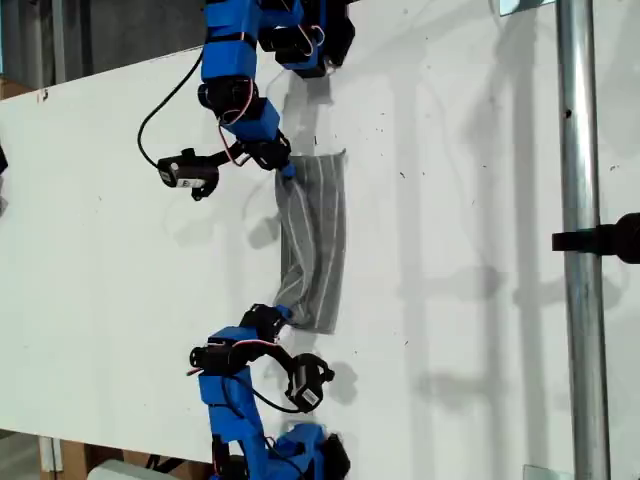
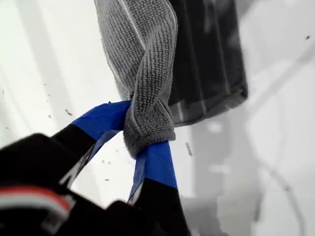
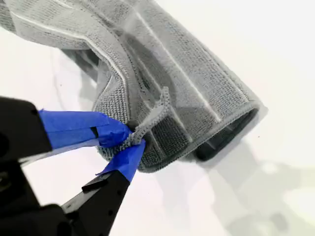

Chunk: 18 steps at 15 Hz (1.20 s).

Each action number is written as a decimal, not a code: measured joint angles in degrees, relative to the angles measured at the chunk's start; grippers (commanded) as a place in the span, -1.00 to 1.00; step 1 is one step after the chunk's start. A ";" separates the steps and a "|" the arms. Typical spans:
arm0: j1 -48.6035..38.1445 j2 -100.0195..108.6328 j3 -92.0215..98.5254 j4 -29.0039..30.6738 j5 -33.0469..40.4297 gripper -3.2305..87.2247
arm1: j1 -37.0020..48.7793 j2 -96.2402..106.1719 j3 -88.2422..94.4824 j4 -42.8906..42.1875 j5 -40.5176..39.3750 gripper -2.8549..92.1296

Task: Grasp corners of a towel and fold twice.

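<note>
The grey striped towel [image 1: 313, 245] hangs folded into a narrow band above the white table [image 1: 470, 300]. My first gripper [image 2: 147, 132] is shut on a bunched corner of the towel [image 2: 142, 64], which rises off the table over its shadow. My second gripper [image 3: 129, 140] is shut on a thin corner edge of the towel [image 3: 187, 83], next to a looped fold. In the exterior view, one arm's gripper [image 1: 286, 172] pinches the band's upper left corner and the other arm's gripper [image 1: 282, 314] pinches its lower left corner. Which arm is which I cannot tell.
A vertical metal pole [image 1: 578, 200] with a black clamp [image 1: 600, 240] stands at the exterior view's right. Blue arm bases sit at the exterior view's top [image 1: 290, 35] and bottom [image 1: 270, 450]. The table's edge runs across the exterior view's upper left.
</note>
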 measured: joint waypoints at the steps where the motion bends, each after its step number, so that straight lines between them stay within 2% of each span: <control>1: -3.78 0.00 0.35 -2.20 2.99 -1.00 | 3.52 0.18 0.00 -0.44 -3.78 -0.94; 4: -12.48 2.29 3.60 -7.38 6.77 -1.00 | 12.30 1.67 0.00 -2.90 -11.43 -0.94; 6: -12.83 3.08 6.24 -8.53 6.15 -1.00 | 11.78 1.93 0.79 -4.22 -11.16 -0.94; 10: -8.09 3.16 17.58 -13.80 1.58 -0.99 | 4.75 5.89 17.58 -12.04 -2.02 -0.94; 12: -5.71 1.23 18.98 -14.59 -0.79 -0.99 | 1.14 8.88 26.02 -17.23 2.81 -0.94; 14: -5.19 -1.67 19.07 -14.68 -3.25 -0.96 | 1.32 11.51 31.11 -20.04 5.19 -0.88; 15: -5.19 -2.46 19.07 -14.68 -4.22 -0.70 | 1.05 11.95 31.29 -20.04 5.71 -0.45; 16: -5.10 -2.55 19.07 -13.80 -5.19 -0.30 | 1.05 12.66 31.29 -19.25 6.24 -0.42; 18: -5.19 -0.26 19.42 -10.28 -5.98 -0.09 | 2.29 16.44 31.38 -15.47 6.33 -0.41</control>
